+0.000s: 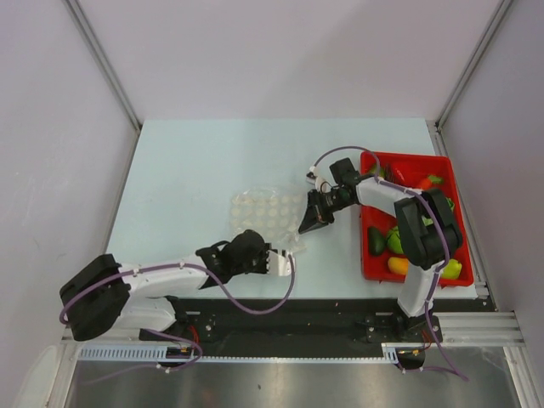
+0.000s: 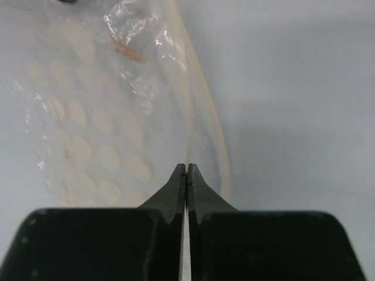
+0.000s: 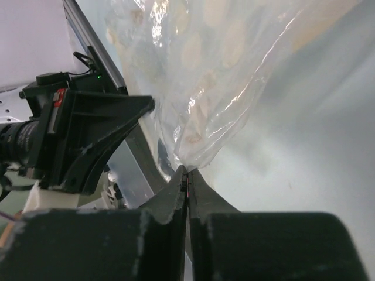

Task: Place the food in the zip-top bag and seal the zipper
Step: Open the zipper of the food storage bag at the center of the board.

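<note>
**Ana:** Where is the zip-top bag [image 1: 265, 217]?

**Ben:** On the pale bench [image 1: 187, 170], a little to the left of the red tray [image 1: 364, 255] and apart from it. It is clear plastic with rows of pale dots, and most of it lies flat.

**Ana:** And the food [image 1: 376, 240]?

**Ben:** All that I can see sits inside the tray. A bright green piece [image 1: 396, 241] and a yellow-orange fruit [image 1: 398, 265] lie toward the tray's near end. The right arm reaches over the tray and hides part of it.

**Ana:** What is the left pincer [image 2: 186, 170] doing?

**Ben:** Its fingers are pressed together on the bag's edge. The plastic runs straight in between the tips. From above, it grips the bag's near edge, around the middle.

**Ana:** Can you see the zipper [image 2: 214, 117]?

**Ben:** Yes, in the left wrist view. It is a pale strip curving away from those fingertips along the bag's edge. I cannot tell whether it is pressed closed.

**Ana:** And the right pincer [image 3: 186, 170]?

**Ben:** It is also clamped on the bag, pinching a crumpled fold of it. It stands between the tray and the bag, at the bag's tray-side edge and farther back than the left one. The film rises from its tips, so that edge looks lifted, though I cannot say how far off the bench it is.
</note>
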`<state>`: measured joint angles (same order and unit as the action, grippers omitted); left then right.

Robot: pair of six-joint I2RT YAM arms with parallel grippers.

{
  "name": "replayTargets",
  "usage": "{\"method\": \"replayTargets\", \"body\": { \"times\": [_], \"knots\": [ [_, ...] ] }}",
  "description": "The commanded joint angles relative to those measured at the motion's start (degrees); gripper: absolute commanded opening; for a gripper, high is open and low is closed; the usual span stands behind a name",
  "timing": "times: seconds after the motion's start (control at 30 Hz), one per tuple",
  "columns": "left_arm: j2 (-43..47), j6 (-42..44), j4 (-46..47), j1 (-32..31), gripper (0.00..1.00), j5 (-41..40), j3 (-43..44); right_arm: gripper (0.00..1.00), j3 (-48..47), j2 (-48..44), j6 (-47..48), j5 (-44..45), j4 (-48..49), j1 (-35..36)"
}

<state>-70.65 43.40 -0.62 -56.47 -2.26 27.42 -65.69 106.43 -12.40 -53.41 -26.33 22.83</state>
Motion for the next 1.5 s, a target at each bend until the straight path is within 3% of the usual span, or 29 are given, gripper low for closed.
{"method": "replayTargets", "body": {
  "times": [0.0,0.07,0.1,0.2,0.3,0.43,0.63,0.73,0.83,0.87,1.1,1.17,1.27,1.33,1.4,1.43,1.47],
  "knots": [
    [-1.15,-13.55,-5.95,1.79,0.00,1.02,11.06,0.21,-9.07,0.70,1.50,1.81,-0.21,-1.81],
    [-3.17,-19.37,-12.10,5.20,0.00,5.41,14.66,0.44,-12.87,0.71,1.77,2.69,-1.09,-3.66],
    [-3.96,-24.10,-13.77,6.45,0.00,7.08,17.64,0.74,-14.28,0.53,1.51,2.52,-1.27,-6.45],
    [-6.77,-33.33,-15.90,11.45,0.00,9.81,21.78,0.99,-18.59,-0.96,0.89,2.78,-0.13,-10.42],
    [-9.23,-42.23,-17.65,15.24,0.00,11.84,26.01,1.00,-18.07,-4.73,0.10,3.66,2.24,-14.38],
    [-11.08,-53.14,-20.55,17.88,0.00,13.87,32.51,1.00,-8.80,-13.41,-3.49,5.24,7.24,-15.01],
    [-12.84,-67.98,-26.61,17.97,0.00,11.41,44.89,0.99,2.49,-22.14,-11.40,8.50,20.08,-10.28],
    [-13.98,-70.64,-29.78,18.23,0.00,12.10,48.16,0.96,2.24,-22.76,-11.50,10.07,19.65,-7.63],
    [-14.08,-73.71,-30.67,18.32,0.00,14.03,50.27,0.87,0.83,-21.10,-12.73,11.13,20.79,-4.73],
    [-13.99,-74.24,-30.93,18.32,0.00,14.21,50.45,0.77,0.39,-20.57,-12.99,11.31,21.14,-3.77],
    [-10.13,-76.53,-31.72,21.39,0.00,13.77,48.52,0.37,-3.48,-18.10,-10.81,9.56,16.05,-3.32],
    [-8.90,-77.50,-32.16,23.94,0.00,14.30,47.38,0.16,-3.13,-18.28,-9.40,8.41,13.69,-3.32],
    [-6.96,-78.20,-32.34,27.28,0.00,16.13,45.62,0.00,-3.91,-17.93,-4.66,8.14,9.13,-3.93],
    [-6.25,-77.68,-32.42,28.51,0.00,17.55,45.09,0.00,-5.23,-16.79,-1.50,9.10,6.56,-4.54],
    [-5.55,-77.59,-30.77,28.43,0.00,20.35,44.74,0.24,-7.43,-16.08,-1.74,9.29,5.32,-4.99],
    [-5.55,-79.07,-29.88,28.43,0.00,20.98,44.04,0.47,-7.96,-15.82,-3.83,9.29,5.93,-4.99],
    [-5.64,-80.21,-28.13,28.43,0.00,22.38,43.69,0.58,-8.57,-15.47,-5.07,9.29,8.11,-4.64]
  ]
}}
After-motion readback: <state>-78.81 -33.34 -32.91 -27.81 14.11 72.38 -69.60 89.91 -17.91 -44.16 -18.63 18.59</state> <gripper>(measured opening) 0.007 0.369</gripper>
